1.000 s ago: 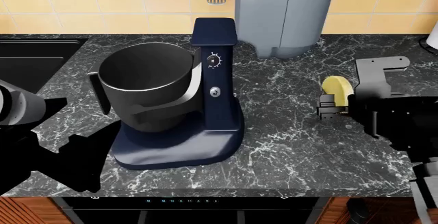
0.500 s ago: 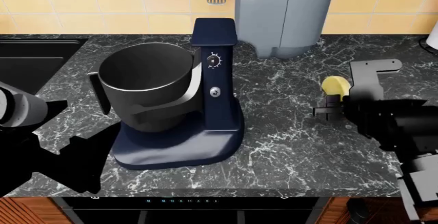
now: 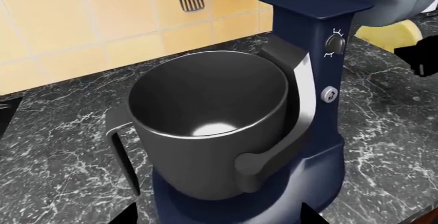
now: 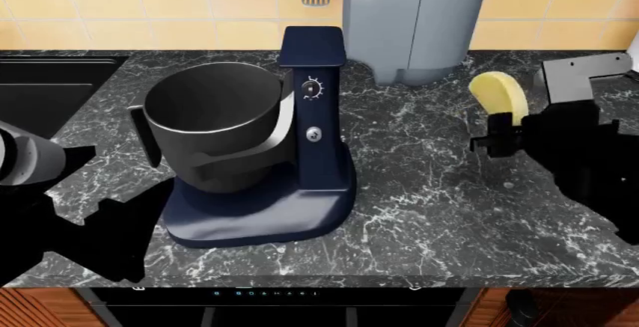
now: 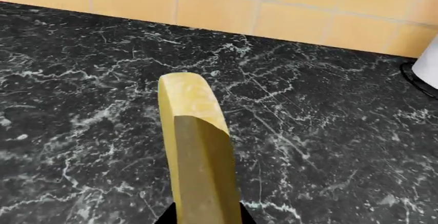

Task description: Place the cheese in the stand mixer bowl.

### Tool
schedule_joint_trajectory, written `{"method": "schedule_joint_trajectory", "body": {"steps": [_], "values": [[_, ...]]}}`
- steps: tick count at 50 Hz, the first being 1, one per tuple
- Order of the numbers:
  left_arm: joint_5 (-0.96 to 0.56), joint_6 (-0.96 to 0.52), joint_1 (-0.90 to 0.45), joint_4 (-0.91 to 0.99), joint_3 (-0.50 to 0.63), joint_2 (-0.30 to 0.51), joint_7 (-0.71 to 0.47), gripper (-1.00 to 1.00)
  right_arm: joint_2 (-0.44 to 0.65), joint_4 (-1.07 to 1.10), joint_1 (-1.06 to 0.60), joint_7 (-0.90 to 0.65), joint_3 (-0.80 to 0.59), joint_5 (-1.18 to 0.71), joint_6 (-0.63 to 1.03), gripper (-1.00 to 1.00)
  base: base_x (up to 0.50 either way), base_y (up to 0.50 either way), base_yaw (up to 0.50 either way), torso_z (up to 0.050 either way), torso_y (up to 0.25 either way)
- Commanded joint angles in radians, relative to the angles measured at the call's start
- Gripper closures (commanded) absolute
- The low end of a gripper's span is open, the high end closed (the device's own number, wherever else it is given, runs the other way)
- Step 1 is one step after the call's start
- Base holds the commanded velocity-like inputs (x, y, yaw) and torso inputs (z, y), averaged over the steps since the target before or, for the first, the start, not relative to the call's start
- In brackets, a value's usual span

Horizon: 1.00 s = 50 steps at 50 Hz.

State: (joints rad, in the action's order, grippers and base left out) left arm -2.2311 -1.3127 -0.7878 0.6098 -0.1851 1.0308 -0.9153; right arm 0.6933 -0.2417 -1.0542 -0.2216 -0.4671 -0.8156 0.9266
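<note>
- The cheese point(image 4: 499, 95) is pinched in the right end effector point(image 4: 496, 129), lifted clear of the tabletop point(image 4: 420, 192), well off to the side of the stand mixer bowl point(image 4: 209, 114) past the navy column point(image 4: 311, 110).
- Only the bottom end of the wedge looks gripped in the right wrist view point(image 5: 195, 147), so a slip or a twist could be caused by any fast swing.
- The column stands between cheese and bowl; it would probably get clipped if the carry isn't kept high enough.
- A drop released too early would likely land on the rim or the mixer base.
- The left end effector point(image 4: 110, 230) sits low by the bowl's handle side; open or closed can't be told.
</note>
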Motion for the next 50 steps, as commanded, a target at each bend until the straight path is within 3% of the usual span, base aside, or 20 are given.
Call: {"method": "schedule_joint_trajectory", "body": {"steps": [1, 7, 13, 15, 20, 27, 37, 50], "values": [[0.005, 0.003, 0.007, 0.001, -0.01, 0.006, 0.009, -1.0, 0.192, 0.303, 0.073, -0.057, 0.126, -0.135, 0.1, 1.0, 0.0, 0.0, 0.0, 0.0, 0.0], [0.001, 0.006, 0.027, 0.008, -0.032, 0.011, 0.012, -1.0, 0.353, 0.474, 0.283, -0.113, 0.278, -0.264, 0.08, 1.0, 0.0, 0.0, 0.0, 0.0, 0.0], [-0.004, 0.014, 0.028, 0.013, -0.035, 0.019, 0.012, -1.0, 0.493, 0.671, 0.733, -0.148, 0.645, -0.405, -0.04, 1.0, 0.0, 0.0, 0.0, 0.0, 0.0], [-0.004, 0.015, 0.028, 0.015, -0.035, 0.02, 0.012, -1.0, 0.467, 0.758, 0.945, -0.103, 0.894, -0.406, -0.023, 1.0, 0.0, 0.0, 0.0, 0.0, 0.0], [-0.004, 0.023, 0.015, 0.019, -0.02, 0.02, 0.012, -1.0, 0.363, 0.901, 1.196, 0.019, 1.25, -0.373, 0.049, 1.0, 0.0, 0.0, 0.0, 0.0, 0.0], [-0.019, 0.039, 0.005, 0.029, -0.011, 0.034, 0.006, -1.0, 0.365, 1.002, 1.249, 0.064, 1.461, -0.463, 0.126, 1.0, 0.0, 0.0, 0.0, 0.0, 0.0], [-0.02, 0.048, -0.017, 0.027, 0.018, 0.04, 0.007, -1.0, 0.466, 1.049, 1.199, 0.0, 1.446, -0.603, 0.117, 1.0, 0.0, 0.0, 0.0, 0.0, 0.0], [-0.016, 0.056, -0.041, 0.024, 0.04, 0.041, 0.014, -1.0, 0.628, 1.112, 1.122, -0.069, 1.148, -0.648, -0.098, 1.0, 0.0, 0.0, 0.0, 0.0, 0.0]]}}
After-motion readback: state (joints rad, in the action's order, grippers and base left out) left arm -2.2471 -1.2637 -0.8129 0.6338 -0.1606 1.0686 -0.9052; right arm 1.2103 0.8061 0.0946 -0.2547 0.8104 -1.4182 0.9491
